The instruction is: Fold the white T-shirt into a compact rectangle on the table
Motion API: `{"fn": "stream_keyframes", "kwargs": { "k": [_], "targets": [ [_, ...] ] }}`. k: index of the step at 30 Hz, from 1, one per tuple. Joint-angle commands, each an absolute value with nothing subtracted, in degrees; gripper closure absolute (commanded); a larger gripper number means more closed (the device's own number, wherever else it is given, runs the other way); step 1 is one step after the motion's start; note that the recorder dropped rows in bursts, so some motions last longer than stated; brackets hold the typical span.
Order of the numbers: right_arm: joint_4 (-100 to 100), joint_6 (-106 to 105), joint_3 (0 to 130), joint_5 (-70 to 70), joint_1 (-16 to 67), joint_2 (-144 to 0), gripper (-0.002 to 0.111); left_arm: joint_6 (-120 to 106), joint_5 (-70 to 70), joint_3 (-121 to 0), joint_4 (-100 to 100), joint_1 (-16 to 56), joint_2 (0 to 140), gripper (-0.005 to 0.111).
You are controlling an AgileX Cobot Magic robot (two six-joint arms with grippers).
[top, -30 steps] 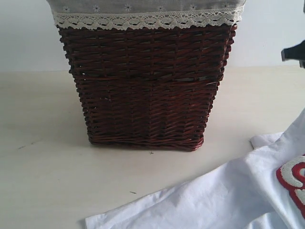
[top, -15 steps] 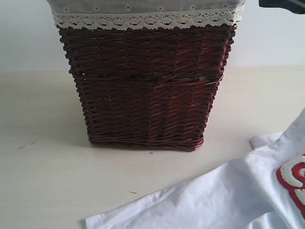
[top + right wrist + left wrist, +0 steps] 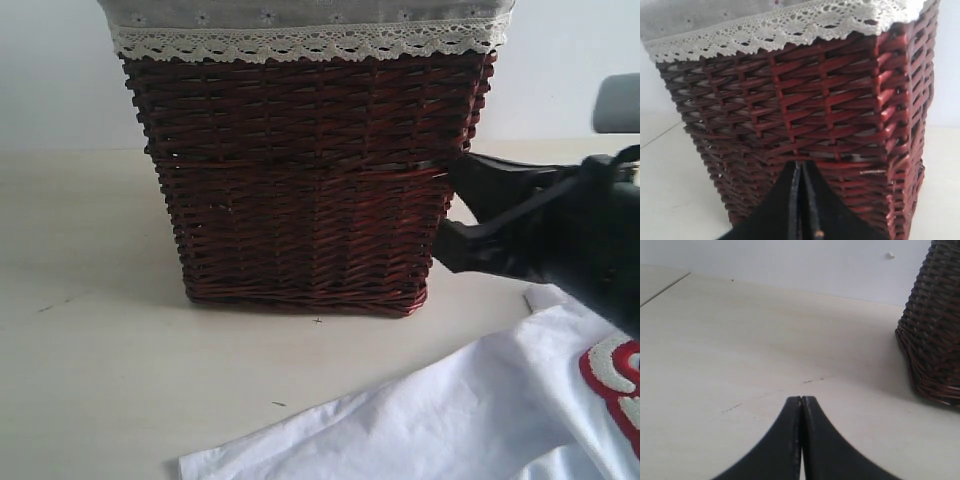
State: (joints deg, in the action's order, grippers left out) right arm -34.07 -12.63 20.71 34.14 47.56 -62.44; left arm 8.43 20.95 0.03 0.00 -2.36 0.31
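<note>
The left gripper (image 3: 801,401) and right gripper (image 3: 801,169) are pinching tight on nothing by the basket (image 3: 300,180), and the white T-shirt (image 3: 430,420) is lying on the table (image 3: 100,350).

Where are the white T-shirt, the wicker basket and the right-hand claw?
white T-shirt (image 3: 440,420): exterior view, plain white cloth.
wicker basket (image 3: 300,180): exterior view, middle of front wall.
right gripper (image 3: 800,167): right wrist view, where its shut fingertips meet.

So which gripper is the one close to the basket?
The right gripper, fingers shut, beside the wicker basket; the left gripper hangs over the table, farther off.
</note>
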Motion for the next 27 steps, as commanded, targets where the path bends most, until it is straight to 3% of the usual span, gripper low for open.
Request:
{"fn": "stream_keyframes", "kwargs": {
  "k": [1, 5, 13, 21, 27],
  "targets": [
    [-31.34, -10.29, 27.21, 44.17, 49.25, -78.05, 0.108, 8.72, 20.58, 0.00, 0.30, -2.06, 0.00, 0.107],
    [-36.91, -15.02, 37.06, 45.50, 49.25, -91.16, 0.108, 8.72, 20.58, 0.00, 0.30, -2.06, 0.00, 0.107],
    [-37.43, -17.37, 49.16, 44.65, 44.77, -101.48, 0.108, 8.72, 20.58, 0.00, 0.30, -2.06, 0.00, 0.107],
    [-37.21, -19.02, 62.56, 31.36, 35.55, -111.05, 0.108, 8.72, 20.58, 0.00, 0.30, -2.06, 0.00, 0.107],
    [-34.41, -18.44, 67.98, 27.32, 34.66, -113.59, 0.108, 8.72, 20.58, 0.00, 0.30, -2.06, 0.00, 0.107]
  ]
}}
